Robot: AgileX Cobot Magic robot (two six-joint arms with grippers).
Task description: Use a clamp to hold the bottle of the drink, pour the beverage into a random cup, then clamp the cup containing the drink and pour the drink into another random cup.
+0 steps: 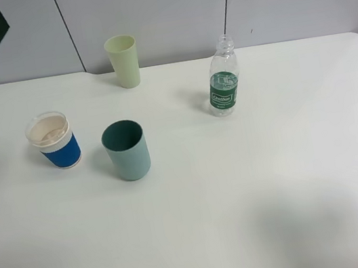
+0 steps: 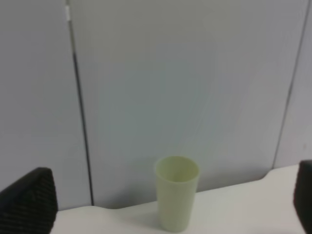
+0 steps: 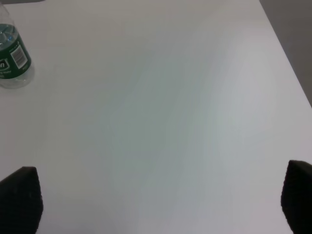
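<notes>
Three cups and one bottle stand upright on the white surface: the blue-sleeved paper cup far left, the teal cup just right of it, the pale yellow-green cup behind, the bottle further right. Both sets of fingers gape wide, holding nothing: left gripper, right gripper.

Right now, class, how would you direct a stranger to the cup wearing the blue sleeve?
Start at the white table and go to its left side. The short white paper cup with a ribbed blue sleeve stands there, left of the plain teal-green plastic tumbler. It alone has a sleeve and a wide white rim.
</notes>
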